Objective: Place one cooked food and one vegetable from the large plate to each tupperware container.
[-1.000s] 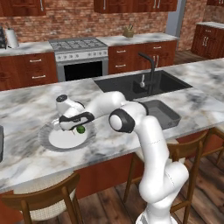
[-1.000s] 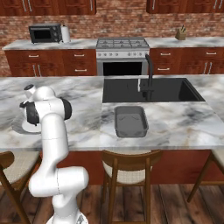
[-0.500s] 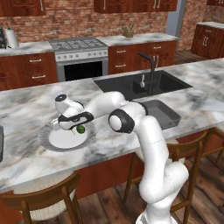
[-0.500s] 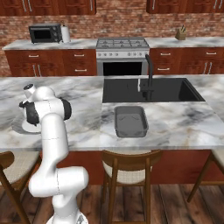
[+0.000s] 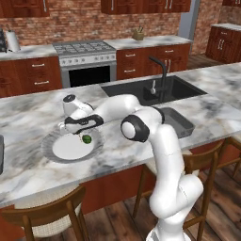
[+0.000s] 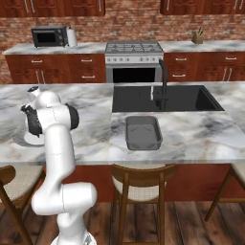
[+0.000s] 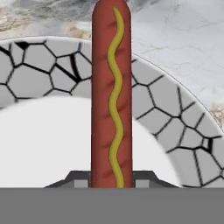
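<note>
Left of centre in the left base view, one large plate (image 5: 63, 153) sits on the marble counter (image 5: 202, 106), with the gripper (image 5: 74, 133) down over its far rim. Hand view: one cooked food (image 7: 111, 96), a reddish-brown sausage with a yellow squiggle, runs straight up the frame between the finger tips, jaws clamped on its near end; its far end pokes past the patterned rim. One small green ball (image 5: 86, 139) lies on the plate just right of the gripper (touching the white centre, apart from the sausage as far as I can tell). One tupperware container (image 6: 142, 132) is clear in the right base view, centre frame, just below the one black sink (image 6: 165, 98); a dark edge at the far left of the left base view may be a second, cannot tell. Same tub in the left base view sits right of the arm's elbow.

Versus a second ago: jaws were wide, now shut on the sausage; arm shifted slightly, plate and ball unchanged in place.

Plate sits near the counter's front edge. Open marble between plate and tub, and right of the tub. Faucet (image 6: 163, 81) stands behind the tub at the sink's near edge.
</note>
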{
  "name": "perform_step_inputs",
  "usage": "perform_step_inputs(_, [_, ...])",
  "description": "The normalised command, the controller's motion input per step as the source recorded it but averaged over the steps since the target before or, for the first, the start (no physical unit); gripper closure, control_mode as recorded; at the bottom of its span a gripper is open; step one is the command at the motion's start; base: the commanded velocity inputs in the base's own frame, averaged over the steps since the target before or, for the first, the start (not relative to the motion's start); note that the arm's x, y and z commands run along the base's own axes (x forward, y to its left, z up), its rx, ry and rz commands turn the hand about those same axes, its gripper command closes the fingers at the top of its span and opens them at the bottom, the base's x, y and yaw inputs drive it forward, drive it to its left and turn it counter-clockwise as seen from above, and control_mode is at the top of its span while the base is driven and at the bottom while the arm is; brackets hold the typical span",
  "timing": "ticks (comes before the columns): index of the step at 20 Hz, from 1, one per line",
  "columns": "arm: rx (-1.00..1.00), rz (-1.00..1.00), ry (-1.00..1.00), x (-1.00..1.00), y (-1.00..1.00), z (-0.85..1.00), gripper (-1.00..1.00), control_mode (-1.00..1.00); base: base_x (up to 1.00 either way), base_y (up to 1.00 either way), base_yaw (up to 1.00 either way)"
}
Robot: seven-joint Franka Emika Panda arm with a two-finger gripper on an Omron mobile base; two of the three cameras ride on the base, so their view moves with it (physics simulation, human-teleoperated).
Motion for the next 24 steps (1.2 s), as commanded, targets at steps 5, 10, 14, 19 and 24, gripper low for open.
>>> perform_step_inputs(5, [0.23, 0.00, -0.13, -0.62, -0.97, 0.99, 1.00, -1.00, 0.00, 0.00, 0.00])
perform_step_inputs(10, [0.05, 0.16, -0.11, -0.24, -1.00, 0.94, 1.00, -1.00, 0.00, 0.00, 0.00])
perform_step_inputs(14, [0.00, 0.17, -0.01, -0.47, -1.00, 0.96, 1.00, -1.00, 0.00, 0.00, 0.00])
perform_step_inputs(19, [0.01, 0.21, 0.04, -0.46, -1.00, 0.71, 1.00, -1.00, 0.00, 0.00, 0.00])
perform_step_inputs(24, [0.01, 0.09, 0.17, -0.13, -1.00, 0.52, 1.00, -1.00, 0.00, 0.00, 0.00])
